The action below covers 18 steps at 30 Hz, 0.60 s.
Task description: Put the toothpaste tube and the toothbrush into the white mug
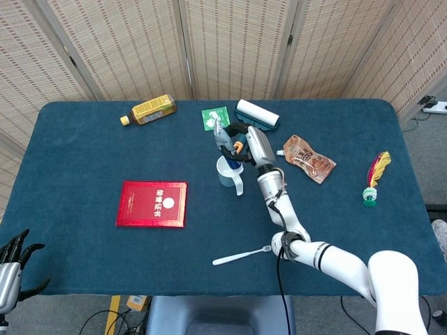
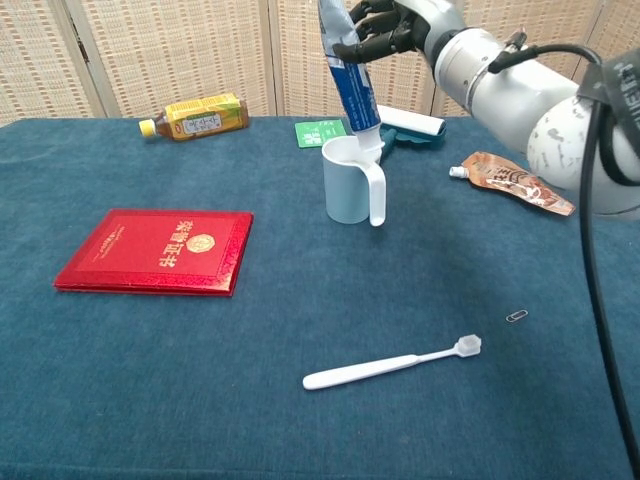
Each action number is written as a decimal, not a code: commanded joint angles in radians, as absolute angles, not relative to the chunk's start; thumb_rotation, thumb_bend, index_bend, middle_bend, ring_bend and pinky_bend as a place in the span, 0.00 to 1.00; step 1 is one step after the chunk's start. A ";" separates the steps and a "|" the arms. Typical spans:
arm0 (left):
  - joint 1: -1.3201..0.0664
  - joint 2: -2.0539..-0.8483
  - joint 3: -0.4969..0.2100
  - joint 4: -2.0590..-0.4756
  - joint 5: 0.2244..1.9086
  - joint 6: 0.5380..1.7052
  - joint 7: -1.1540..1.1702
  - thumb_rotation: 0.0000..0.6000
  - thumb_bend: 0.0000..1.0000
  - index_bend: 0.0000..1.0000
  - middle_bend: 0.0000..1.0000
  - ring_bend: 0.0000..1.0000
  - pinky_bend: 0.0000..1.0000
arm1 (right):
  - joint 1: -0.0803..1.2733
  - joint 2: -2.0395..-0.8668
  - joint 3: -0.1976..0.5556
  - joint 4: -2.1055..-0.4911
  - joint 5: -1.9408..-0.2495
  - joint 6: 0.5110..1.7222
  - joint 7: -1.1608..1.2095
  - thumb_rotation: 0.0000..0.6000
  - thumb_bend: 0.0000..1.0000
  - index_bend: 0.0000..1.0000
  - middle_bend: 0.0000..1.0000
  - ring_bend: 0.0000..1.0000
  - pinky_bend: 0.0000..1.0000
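Chest view: toothpaste tube [image 2: 352, 85] cap seemingly inside white mug [image 2: 352, 182] rim.

Right robot hand [image 1: 246, 142] is gripping the toothpaste tube [image 1: 225, 142] over the white mug [image 1: 229, 172]. Toothbrush [image 1: 241, 255] is lying on the counter [image 1: 84, 167].

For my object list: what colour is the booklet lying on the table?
Red, with a gold emblem; the booklet shows best in the chest view.

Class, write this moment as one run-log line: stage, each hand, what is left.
stage: toothpaste tube cap-down at white mug mouth | right hand: grips tube | left hand: idle, off table | pending: toothbrush on cloth
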<state>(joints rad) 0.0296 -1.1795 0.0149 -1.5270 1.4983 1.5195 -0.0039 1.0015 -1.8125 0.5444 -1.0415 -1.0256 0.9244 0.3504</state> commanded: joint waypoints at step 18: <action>0.038 -1.188 0.019 -1.500 1.484 1.508 -0.024 1.00 0.23 0.28 0.05 0.06 0.15 | 1.067 -1.958 0.517 -0.789 -1.105 0.913 0.499 1.00 0.33 0.73 0.63 0.40 0.21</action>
